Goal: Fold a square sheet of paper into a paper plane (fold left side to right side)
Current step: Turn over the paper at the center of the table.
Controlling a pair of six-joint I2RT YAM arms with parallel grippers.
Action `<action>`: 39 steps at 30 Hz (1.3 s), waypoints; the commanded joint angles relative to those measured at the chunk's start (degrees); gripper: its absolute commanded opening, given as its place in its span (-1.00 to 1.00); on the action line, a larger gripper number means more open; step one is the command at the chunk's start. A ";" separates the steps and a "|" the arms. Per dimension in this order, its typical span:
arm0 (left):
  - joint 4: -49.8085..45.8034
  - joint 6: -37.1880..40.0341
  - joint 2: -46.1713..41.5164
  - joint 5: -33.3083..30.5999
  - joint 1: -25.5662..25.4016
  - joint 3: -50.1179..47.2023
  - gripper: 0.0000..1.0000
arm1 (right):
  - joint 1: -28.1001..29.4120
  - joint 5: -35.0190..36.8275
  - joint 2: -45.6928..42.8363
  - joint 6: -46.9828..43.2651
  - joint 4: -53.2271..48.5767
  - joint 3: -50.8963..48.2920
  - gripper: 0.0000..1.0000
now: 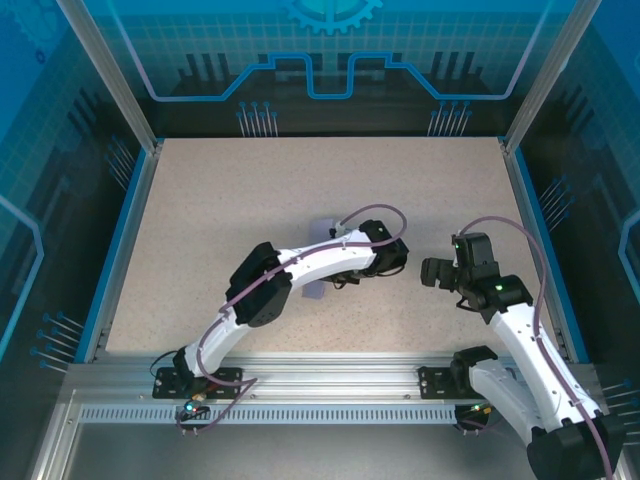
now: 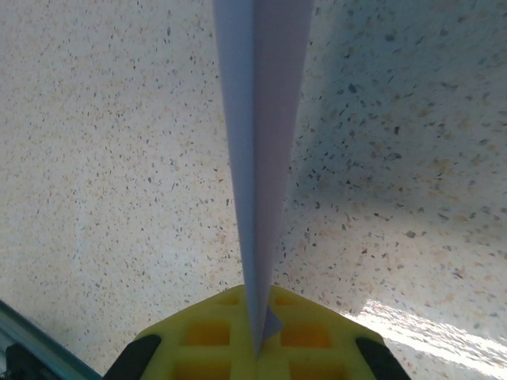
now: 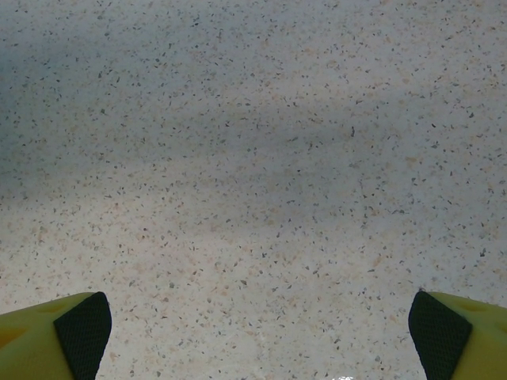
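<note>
The left gripper (image 2: pixel 257 336) is clamped on the plane (image 2: pixel 257 158), holding it edge-up above the table (image 2: pixel 95 158). The right gripper (image 3: pixel 253 332) hangs wide open and empty over the table. Folding looks about done; release is left.

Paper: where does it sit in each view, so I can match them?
Top: paper mid-table, peeking out under the left arm.
Left wrist: paper centre, edge-on, running from the top down into the shut left claw.
Right wrist: table between the open right claw tips.
Shared landmark: the speckled table.
</note>
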 commanded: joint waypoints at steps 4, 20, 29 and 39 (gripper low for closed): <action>-3.01 -0.51 4.33 3.40 0.49 4.21 -1.00 | -1.03 -0.63 -0.61 -0.91 1.33 -1.32 1.00; 20.68 16.34 -1.33 25.43 6.47 -3.33 -0.40 | -1.08 -14.21 1.41 -0.66 2.53 0.34 1.00; 38.11 26.25 -16.21 37.79 10.97 -18.25 0.06 | -0.13 -27.01 9.30 2.59 7.33 0.70 1.00; 63.92 29.89 -37.82 53.29 24.23 -48.82 0.25 | 9.41 -30.97 19.93 10.35 21.32 1.25 0.51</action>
